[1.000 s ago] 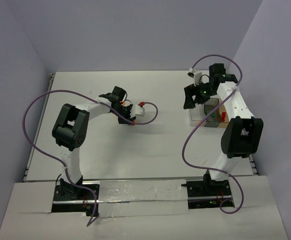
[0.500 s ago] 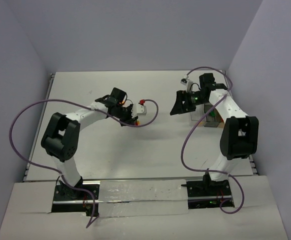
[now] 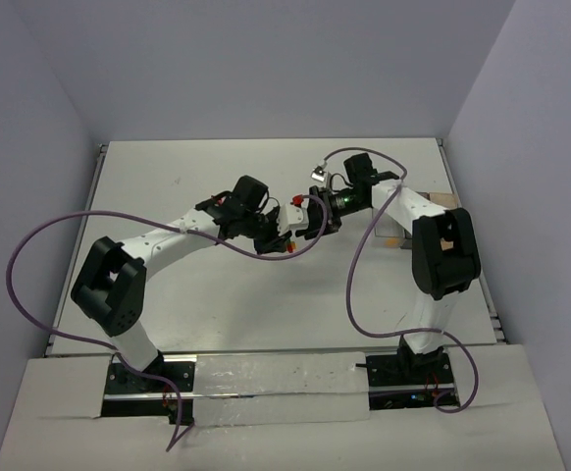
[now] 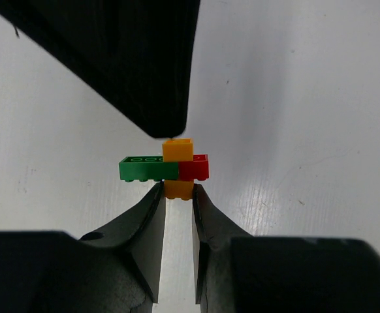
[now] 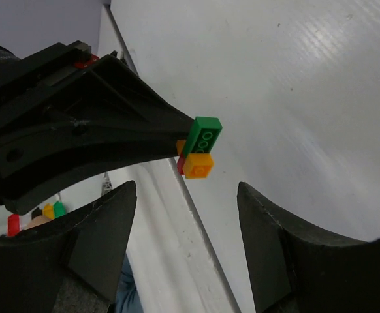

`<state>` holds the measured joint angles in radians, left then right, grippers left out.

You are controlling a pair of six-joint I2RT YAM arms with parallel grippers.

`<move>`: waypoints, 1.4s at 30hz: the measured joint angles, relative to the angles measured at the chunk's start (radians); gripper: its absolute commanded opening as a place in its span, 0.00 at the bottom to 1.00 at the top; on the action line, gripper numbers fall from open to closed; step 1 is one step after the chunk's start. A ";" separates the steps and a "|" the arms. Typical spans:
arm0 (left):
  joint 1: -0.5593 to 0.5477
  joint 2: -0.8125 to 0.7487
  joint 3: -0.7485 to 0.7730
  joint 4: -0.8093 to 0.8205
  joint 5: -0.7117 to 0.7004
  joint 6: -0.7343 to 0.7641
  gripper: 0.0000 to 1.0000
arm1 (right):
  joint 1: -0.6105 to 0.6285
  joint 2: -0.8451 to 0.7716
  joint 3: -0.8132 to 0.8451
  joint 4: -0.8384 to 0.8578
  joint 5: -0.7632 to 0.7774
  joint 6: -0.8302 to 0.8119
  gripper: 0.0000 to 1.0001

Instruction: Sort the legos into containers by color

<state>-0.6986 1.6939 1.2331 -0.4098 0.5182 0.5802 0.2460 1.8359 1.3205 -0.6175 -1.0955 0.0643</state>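
Note:
My left gripper [image 4: 177, 193] is shut on the orange-yellow brick [image 4: 177, 189] at the bottom of a small lego cluster. A green brick [image 4: 148, 169] and a red brick [image 4: 194, 167] lie across it, with orange-yellow [image 4: 177, 149] on top. The cluster is held above the table centre [image 3: 289, 244]. My right gripper [image 5: 185, 189] is open and empty, its jaws spread either side just short of the cluster [image 5: 202, 151]. One of its fingers [image 4: 144, 65] hangs dark over the cluster. The containers [image 3: 395, 238] are mostly hidden behind the right arm.
The purple cables [image 3: 30, 255] loop over the left side of the table and near the right arm [image 3: 359, 275]. The white table's back edge [image 3: 266, 140] meets the wall. Small red, yellow and green pieces [image 5: 36, 216] show at the left edge of the right wrist view.
My right arm has swung left from the containers to the table centre and now faces the left gripper. My left gripper has moved a little right, still holding the cluster.

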 measured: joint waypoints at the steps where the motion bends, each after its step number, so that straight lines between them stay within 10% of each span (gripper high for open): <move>1: -0.002 0.000 0.000 0.000 -0.002 -0.006 0.00 | 0.011 0.005 0.000 0.004 -0.004 0.007 0.69; 42: -0.012 0.000 0.029 0.006 -0.044 -0.072 0.00 | 0.025 0.135 0.003 0.020 -0.171 0.065 0.00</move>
<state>-0.7109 1.6942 1.2625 -0.4041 0.4739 0.5085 0.2715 1.9713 1.3230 -0.5971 -1.2663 0.1296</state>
